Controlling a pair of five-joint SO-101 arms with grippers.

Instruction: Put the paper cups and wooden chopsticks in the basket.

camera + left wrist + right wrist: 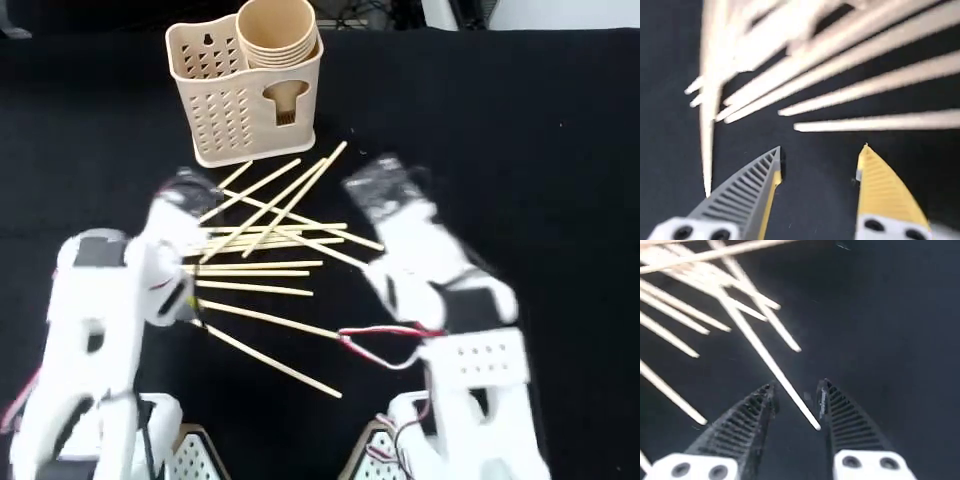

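Observation:
A beige basket (232, 105) stands at the back of the black table, with a stack of paper cups (278, 35) in its right compartment. Several wooden chopsticks (262, 238) lie scattered in a loose pile between the two arms. My left gripper (821, 147) is open just short of the chopstick ends (840, 70), at the pile's left side (188, 192). My right gripper (796, 385) is open too, at the pile's right side (378, 185). One chopstick (771, 365) runs down between its fingers, untouched as far as I can see.
The basket's left compartment (205, 50) has a perforated wall and looks unfilled. Two chopsticks (270, 345) lie apart nearer the arm bases. A red and white cable (385, 338) loops off the right arm. Open black cloth lies to the right.

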